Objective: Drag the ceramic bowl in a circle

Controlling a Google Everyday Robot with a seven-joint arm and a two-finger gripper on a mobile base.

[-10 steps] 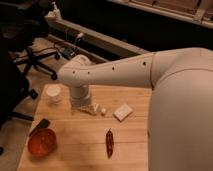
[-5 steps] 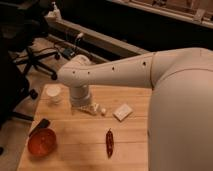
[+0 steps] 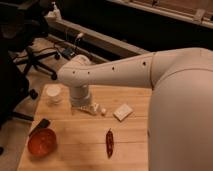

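In the camera view the ceramic bowl (image 3: 41,143) sits at the tabletop's (image 3: 75,147) front corner, well apart from the pincer (image 3: 94,108), which hangs near the white cup (image 3: 53,93), spread and empty, likely because the bowl's rim is not yet reached.

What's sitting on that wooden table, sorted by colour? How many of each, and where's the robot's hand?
Orange-red: 1, the ceramic bowl
Dark red: 1, the chili pepper
White: 4, the cup, the flat block, a small toy piece and a small ball
Black: 1, a small object beside the bowl
Total: 7
The hand hangs open over the table between cup and block, holding nothing.
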